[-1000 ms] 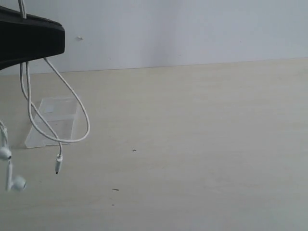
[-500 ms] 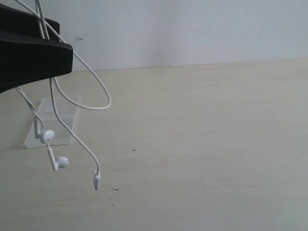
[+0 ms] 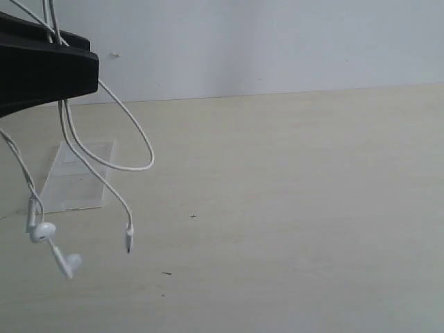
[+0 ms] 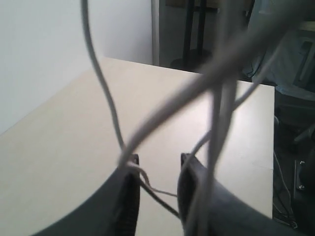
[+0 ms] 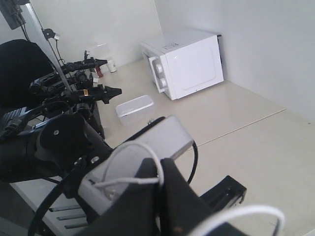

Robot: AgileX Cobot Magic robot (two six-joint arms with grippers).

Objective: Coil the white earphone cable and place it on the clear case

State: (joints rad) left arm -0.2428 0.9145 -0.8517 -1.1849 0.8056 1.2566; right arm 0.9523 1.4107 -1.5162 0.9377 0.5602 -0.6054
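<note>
The white earphone cable [image 3: 111, 132] hangs in loops from a black gripper body [image 3: 48, 73] at the top left of the exterior view. Its two earbuds [image 3: 43, 232] and its plug [image 3: 129, 239] dangle well above the table. Behind the loops, the clear case [image 3: 76, 182] lies on the table. In the left wrist view my left gripper [image 4: 158, 162] has its jaws apart, and cable strands [image 4: 147, 129] drape over one fingertip and cross the gap. My right gripper [image 5: 160, 166] is shut on a loop of the cable [image 5: 147, 147].
The pale wooden tabletop [image 3: 291, 208] stretches right to a white wall. In the right wrist view a white microwave [image 5: 184, 61] and a small white tub [image 5: 134, 108] stand on a far surface. Black equipment [image 5: 74, 93] is beside them.
The hanging cable has swung: earbuds and plug went right, then back left, the earbuds lower but the plug higher. The black gripper body shifted slightly. The left jaws widened, then narrowed somewhat.
</note>
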